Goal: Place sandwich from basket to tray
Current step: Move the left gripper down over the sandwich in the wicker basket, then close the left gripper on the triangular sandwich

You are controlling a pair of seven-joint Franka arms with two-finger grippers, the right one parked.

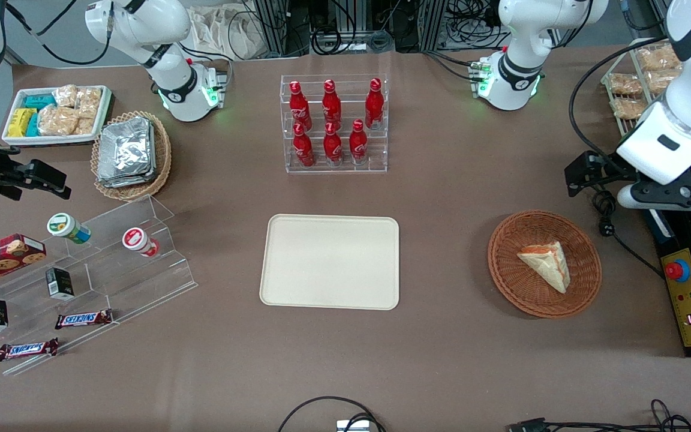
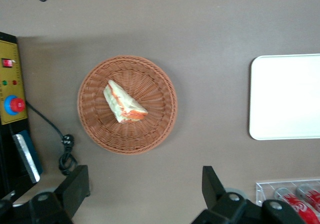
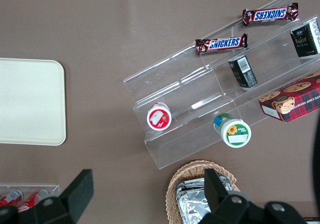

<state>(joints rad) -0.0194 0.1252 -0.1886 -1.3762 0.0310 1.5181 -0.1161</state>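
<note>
The sandwich [image 1: 546, 264] [image 2: 124, 103], a pale bread wedge with an orange filling edge, lies in the round reddish-brown basket [image 1: 501, 264] [image 2: 95, 129] toward the working arm's end of the table. The cream tray [image 1: 330, 261] [image 2: 287, 97] lies flat and bare at the table's middle. My gripper [image 1: 582, 174] [image 2: 145, 189] hangs well above the table, a little farther from the front camera than the basket. It is open, its fingers [image 2: 75, 184] wide apart with only bare table between them.
A clear rack of red bottles [image 1: 335, 123] stands farther from the front camera than the tray. A yellow control box with a red button [image 1: 684, 297] and a black cable [image 1: 606, 225] lie beside the basket. A wire rack of bagged snacks [image 1: 639, 84] stands near the table corner.
</note>
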